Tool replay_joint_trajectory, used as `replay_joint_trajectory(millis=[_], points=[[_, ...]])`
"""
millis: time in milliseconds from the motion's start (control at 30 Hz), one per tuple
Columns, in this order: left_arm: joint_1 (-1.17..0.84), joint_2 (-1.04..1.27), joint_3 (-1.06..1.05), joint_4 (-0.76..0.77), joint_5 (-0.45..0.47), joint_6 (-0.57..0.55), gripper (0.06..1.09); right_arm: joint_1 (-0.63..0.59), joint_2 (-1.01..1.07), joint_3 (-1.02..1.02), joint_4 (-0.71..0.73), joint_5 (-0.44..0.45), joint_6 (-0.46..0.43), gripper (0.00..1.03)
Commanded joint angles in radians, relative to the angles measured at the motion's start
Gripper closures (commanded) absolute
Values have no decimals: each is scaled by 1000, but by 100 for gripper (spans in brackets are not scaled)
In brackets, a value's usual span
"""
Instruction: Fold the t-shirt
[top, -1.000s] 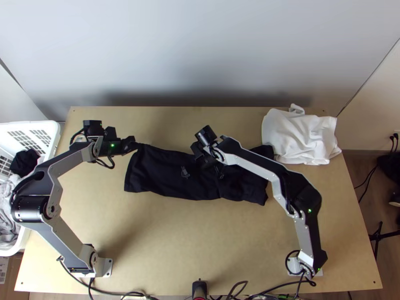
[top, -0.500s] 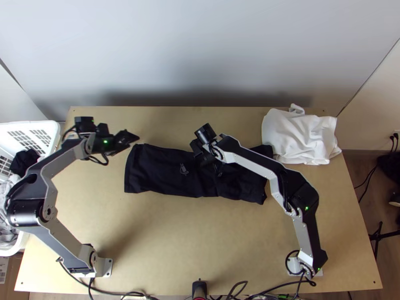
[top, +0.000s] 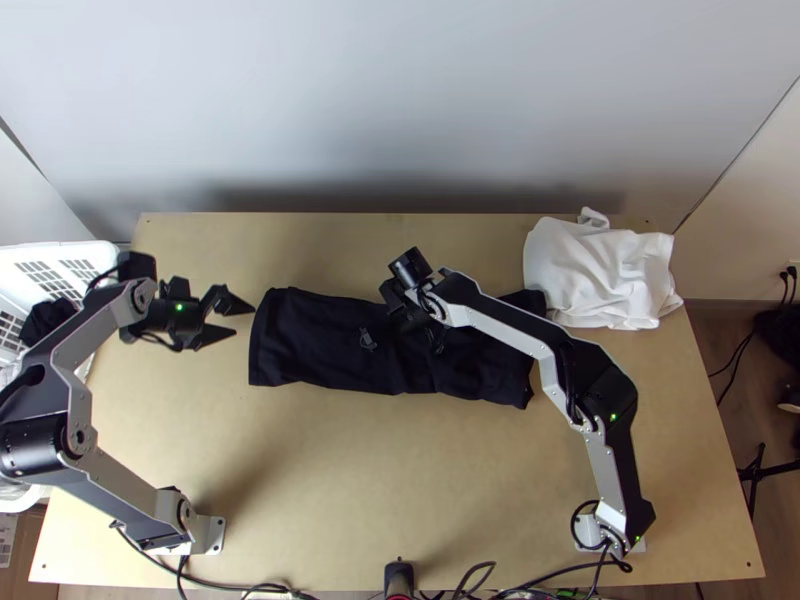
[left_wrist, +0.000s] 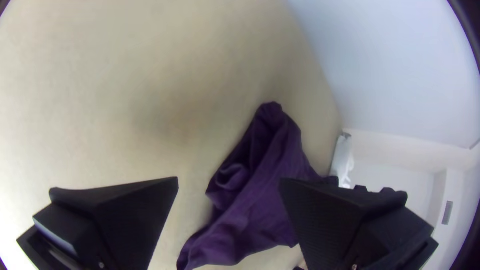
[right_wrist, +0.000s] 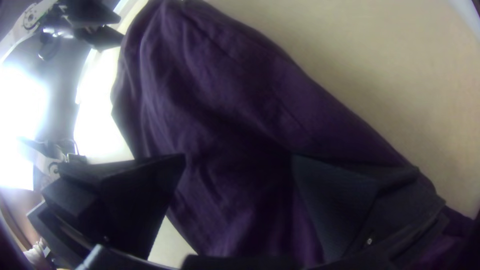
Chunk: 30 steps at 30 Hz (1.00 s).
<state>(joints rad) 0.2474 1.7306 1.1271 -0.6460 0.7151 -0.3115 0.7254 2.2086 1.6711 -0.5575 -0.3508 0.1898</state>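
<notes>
Black fabric t-shirt (top: 320, 350) lies in a long strip just beyond your open, flat-fingered black left gripper (top: 242, 320) and beneath your matching right gripper (top: 398, 302), fingers apart.

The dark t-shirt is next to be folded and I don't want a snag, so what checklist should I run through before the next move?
1. Left gripper open, holding no cloth: ok.
2. Right gripper open: ok, over the t-shirt.
3. Right gripper not touching the t-shirt: cannot tell.
4. T-shirt lying smooth: not ok, creases show.
5. White cloth apart from the t-shirt: cannot tell, they lie very close.
</notes>
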Motion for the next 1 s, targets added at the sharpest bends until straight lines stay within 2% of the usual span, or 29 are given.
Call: replay_joint_trajectory(millis=[0, 167, 400, 700, 967], points=[[46, -32, -139, -6, 145, 138, 11, 5, 2, 1, -2, 4, -4, 5], [33, -13, -190, 91, 167, 157, 11, 5, 0, -1, -2, 4, -7, 5], [-28, 17, -156, 138, 204, 152, 11, 8, 0, -1, -2, 6, -10, 5], [-137, 96, -93, 223, 225, 78, 11, 8, -6, -13, -2, 7, -12, 5], [-145, 113, -41, 209, 216, 77, 11, 5, -10, -19, -2, 6, -13, 5]])
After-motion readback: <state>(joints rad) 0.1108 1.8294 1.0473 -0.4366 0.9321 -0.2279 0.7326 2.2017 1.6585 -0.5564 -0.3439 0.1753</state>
